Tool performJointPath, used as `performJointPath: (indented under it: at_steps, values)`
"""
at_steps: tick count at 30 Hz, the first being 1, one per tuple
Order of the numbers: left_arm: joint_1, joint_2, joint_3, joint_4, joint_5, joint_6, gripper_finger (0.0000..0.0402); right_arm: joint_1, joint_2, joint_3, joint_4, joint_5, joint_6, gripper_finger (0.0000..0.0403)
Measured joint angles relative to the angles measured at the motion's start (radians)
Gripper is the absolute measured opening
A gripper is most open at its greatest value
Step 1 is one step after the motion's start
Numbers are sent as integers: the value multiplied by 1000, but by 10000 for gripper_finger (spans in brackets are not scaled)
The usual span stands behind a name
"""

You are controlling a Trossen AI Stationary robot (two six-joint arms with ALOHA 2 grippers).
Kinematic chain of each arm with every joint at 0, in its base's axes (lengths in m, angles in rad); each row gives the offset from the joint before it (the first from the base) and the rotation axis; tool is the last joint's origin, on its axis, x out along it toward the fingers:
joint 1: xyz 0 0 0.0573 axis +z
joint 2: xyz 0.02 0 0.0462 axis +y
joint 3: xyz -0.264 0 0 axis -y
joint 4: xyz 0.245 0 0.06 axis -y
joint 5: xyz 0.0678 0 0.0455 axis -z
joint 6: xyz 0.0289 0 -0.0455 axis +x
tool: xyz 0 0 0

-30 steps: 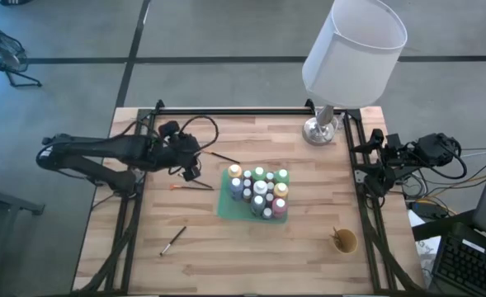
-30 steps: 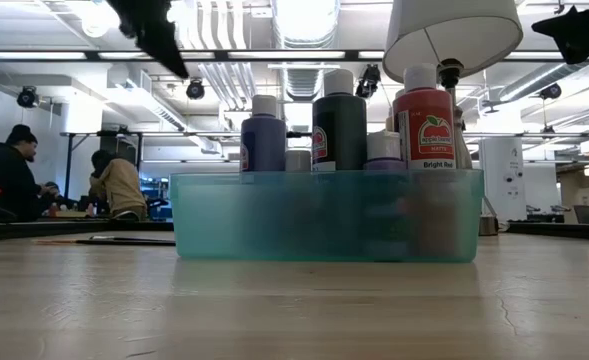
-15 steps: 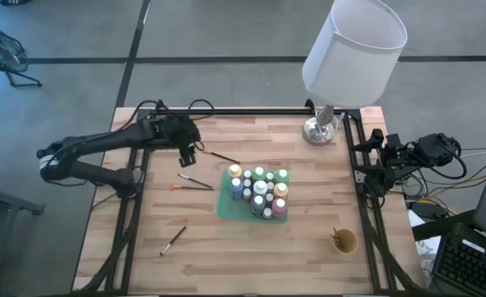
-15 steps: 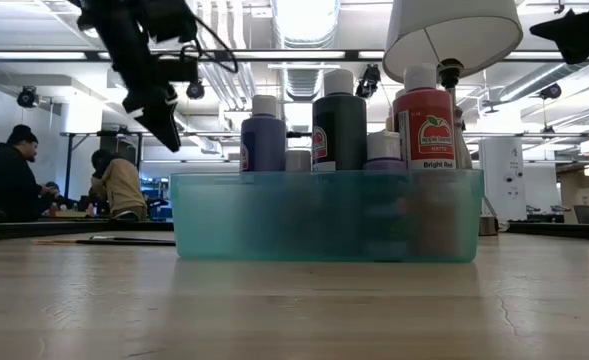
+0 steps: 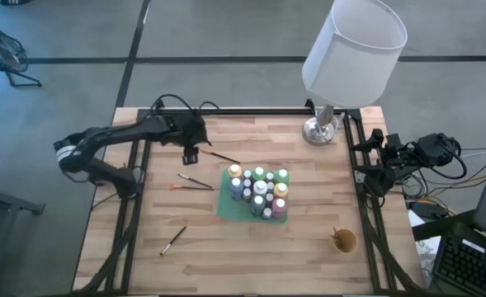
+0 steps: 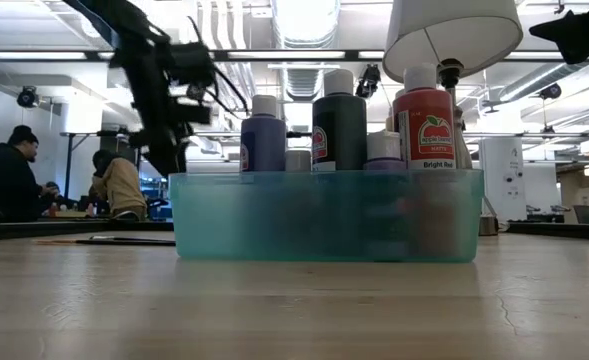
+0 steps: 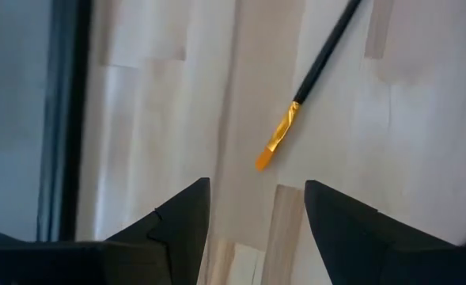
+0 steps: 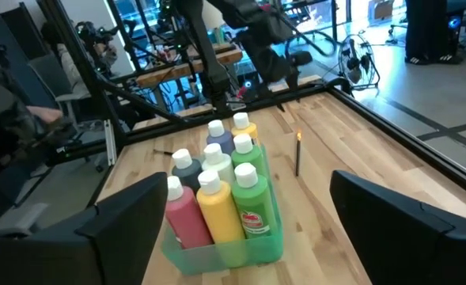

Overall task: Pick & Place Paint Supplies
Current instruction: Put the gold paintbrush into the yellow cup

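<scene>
My left gripper [image 5: 191, 153] [image 7: 255, 229] [image 6: 169, 155] hovers open above the wood, off the bristle end of a thin dark-handled brush [image 5: 223, 157] [image 7: 296, 111] that lies flat, gold ferrule and orange tip ahead of the finger gap. Two more brushes [image 5: 195, 181] lie in a narrow V on the table, and another [image 5: 173, 240] lies nearer the near-left. Several pale-capped paint bottles [image 5: 259, 191] [image 8: 217, 190] stand upright in a teal tub [image 6: 324, 215]. My right gripper [image 5: 368, 163] [image 8: 248, 190] waits open at the table's right edge.
A lamp stands on its metal base [image 5: 320, 129] at the far right, and its white shade [image 5: 354, 49] overhangs the table there. A small round tan cup [image 5: 344, 241] sits near the near-right corner. Black frame rails [image 5: 135, 214] run along both sides. People sit in the room behind.
My left gripper has moved toward the table's far edge and come down toward the brush that lies left of the tub, staying open. Nothing on the table has shifted.
</scene>
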Motion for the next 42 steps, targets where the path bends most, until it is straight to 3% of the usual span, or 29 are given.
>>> performJointPath:
  at_steps: [9, 16, 42]
  values:
    - [21, 152, 45, -11, 21, 56, 211, 0, 0, 0, 0, 0, 0, 320]
    - [69, 210, 56, -20, 116, 67, 211, 0, 0, 0, 0, 0, 0, 299]
    - [71, 351, 52, 49, 119, 55, 211, 0, 0, 0, 0, 0, 0, 233]
